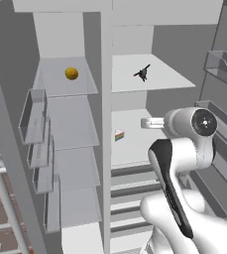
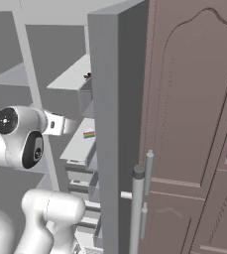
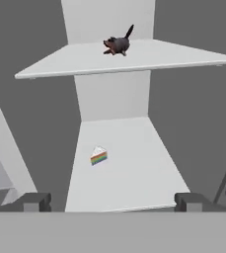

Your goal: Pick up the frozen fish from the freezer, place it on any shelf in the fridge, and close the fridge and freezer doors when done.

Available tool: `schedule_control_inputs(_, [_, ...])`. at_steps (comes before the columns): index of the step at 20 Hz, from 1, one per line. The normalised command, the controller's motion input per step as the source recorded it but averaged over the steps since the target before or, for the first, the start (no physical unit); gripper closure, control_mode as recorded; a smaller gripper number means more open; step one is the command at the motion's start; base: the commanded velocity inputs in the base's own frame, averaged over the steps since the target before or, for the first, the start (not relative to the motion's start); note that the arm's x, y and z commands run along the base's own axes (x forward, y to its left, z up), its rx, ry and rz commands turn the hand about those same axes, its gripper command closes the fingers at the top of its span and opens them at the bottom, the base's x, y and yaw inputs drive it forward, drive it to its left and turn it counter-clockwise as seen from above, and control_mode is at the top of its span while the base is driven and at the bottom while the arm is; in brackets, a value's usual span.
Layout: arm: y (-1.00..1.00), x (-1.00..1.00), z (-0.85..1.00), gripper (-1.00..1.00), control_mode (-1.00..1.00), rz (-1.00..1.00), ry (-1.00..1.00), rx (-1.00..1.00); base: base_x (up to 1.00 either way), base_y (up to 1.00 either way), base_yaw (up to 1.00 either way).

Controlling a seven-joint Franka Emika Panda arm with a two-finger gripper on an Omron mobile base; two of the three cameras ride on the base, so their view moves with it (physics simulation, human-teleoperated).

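Gripper (image 3: 112, 201) jaws spread wide and empty, aimed into the right-hand compartment.

Both dark finger tips (image 3: 31, 201) sit apart at the bottom of the hand view, level with the front edge of the lower white shelf (image 3: 134, 173). On that shelf lies a small rainbow-striped wedge of cake with white icing (image 3: 98, 155) (also seen in the left base view (image 1: 119, 135)), ahead of the gripper and slightly left of centre. The small dark frozen fish with upturned tail (image 3: 117, 43) rests on the upper white shelf (image 3: 173, 57), well above and beyond the finger tips, no contact. In the left base view the fish (image 1: 142, 73) lies above the white arm's wrist (image 1: 184, 124). A round orange fruit (image 1: 71, 73) sits on the top clear shelf of the left compartment.
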Motion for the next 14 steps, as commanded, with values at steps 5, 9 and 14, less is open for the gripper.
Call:
schedule_control_inputs(5, [0.07,-0.30,0.00,-1.00,1.00,0.00,0.01,0.00,-0.29,0.14,0.00])
schedule_control_inputs(9, [0.00,0.00,0.00,-1.00,1.00,0.00,0.00,0.00,-0.75,0.27,0.00])
schedule_control_inputs(14, [0.00,0.00,0.00,-1.00,1.00,0.00,0.00,0.00,-0.62,0.04,0.00])
